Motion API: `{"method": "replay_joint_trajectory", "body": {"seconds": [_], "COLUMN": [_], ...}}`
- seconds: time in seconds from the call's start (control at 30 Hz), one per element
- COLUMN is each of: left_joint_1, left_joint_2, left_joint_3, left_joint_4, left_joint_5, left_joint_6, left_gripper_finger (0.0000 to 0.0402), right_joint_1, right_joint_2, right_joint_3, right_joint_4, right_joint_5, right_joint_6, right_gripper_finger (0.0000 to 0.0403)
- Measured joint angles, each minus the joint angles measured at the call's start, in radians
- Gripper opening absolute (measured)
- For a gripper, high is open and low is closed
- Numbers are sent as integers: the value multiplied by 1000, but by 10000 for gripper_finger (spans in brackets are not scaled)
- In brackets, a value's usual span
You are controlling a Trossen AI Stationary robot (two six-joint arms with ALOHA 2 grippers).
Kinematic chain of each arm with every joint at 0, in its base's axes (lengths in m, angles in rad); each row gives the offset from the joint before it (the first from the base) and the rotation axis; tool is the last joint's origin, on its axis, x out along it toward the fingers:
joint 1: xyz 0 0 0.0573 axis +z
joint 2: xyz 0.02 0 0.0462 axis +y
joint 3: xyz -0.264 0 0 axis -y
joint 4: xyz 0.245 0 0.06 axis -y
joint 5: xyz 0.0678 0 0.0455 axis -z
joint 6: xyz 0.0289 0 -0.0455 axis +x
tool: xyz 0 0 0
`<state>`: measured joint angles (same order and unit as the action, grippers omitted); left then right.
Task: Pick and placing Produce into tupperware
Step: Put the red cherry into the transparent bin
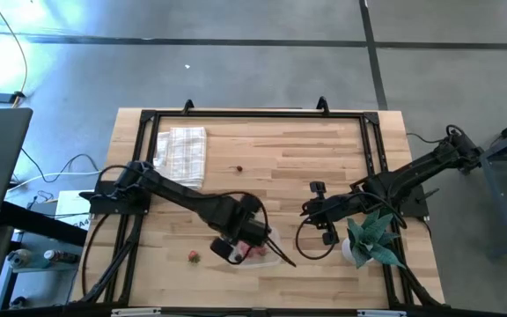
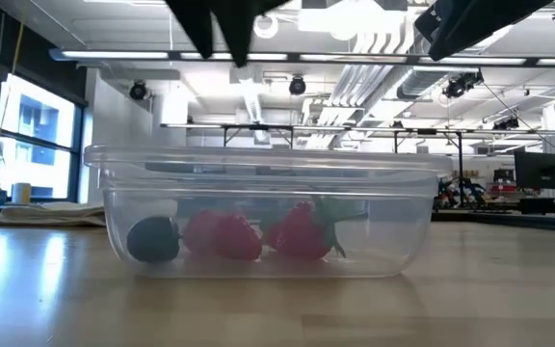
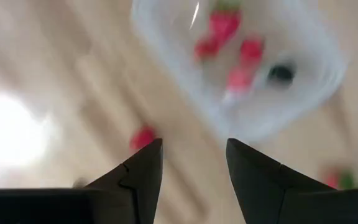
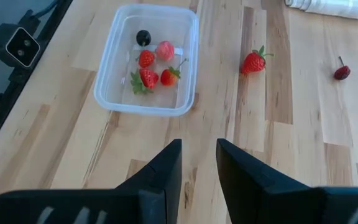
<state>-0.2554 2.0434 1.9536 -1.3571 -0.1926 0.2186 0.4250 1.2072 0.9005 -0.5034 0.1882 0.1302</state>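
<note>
Where the high view looks straight down, the left gripper (image 1: 252,242) hangs over the tupperware (image 1: 267,253) at the table's (image 1: 289,145) near edge, one red berry (image 1: 193,256) on the wood just beside it, a dark berry (image 1: 238,167) well apart near the checked cloth (image 1: 181,154); the right gripper (image 1: 317,209) waits by the potted plant (image 1: 372,236). Low view: tupperware (image 2: 268,207) holds a dark piece (image 2: 152,239) and several red ones (image 2: 224,236). Left wrist: fingers (image 3: 143,168) apart, nothing between them, above blurred container (image 3: 241,62) and a loose red berry (image 3: 143,137). Right wrist: fingers (image 4: 166,171) slightly apart, empty; container (image 4: 148,59) holds five pieces, a strawberry (image 4: 252,62) and dark berry (image 4: 342,73) lie outside on the table.
</note>
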Motion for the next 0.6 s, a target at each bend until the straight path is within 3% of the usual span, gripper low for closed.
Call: {"method": "replay_joint_trajectory", "body": {"seconds": [0.17,0.43,0.6], "left_joint_1": [23,140,262], "left_joint_2": [-13,-121,-171], "left_joint_3": [135,155,153], "left_joint_4": [-224,-214,-214], "left_joint_5": [-131,-163,-130], "left_joint_6": [-48,-70,-56], "left_gripper_finger": [168,168,168], "right_joint_1": [0,0,0], "right_joint_2": [0,0,0], "right_joint_3": [0,0,0], "right_joint_4": [-1,0,-1], "right_joint_5": [0,0,0], "right_joint_6": [0,0,0], "right_gripper_finger": [90,90,90]}}
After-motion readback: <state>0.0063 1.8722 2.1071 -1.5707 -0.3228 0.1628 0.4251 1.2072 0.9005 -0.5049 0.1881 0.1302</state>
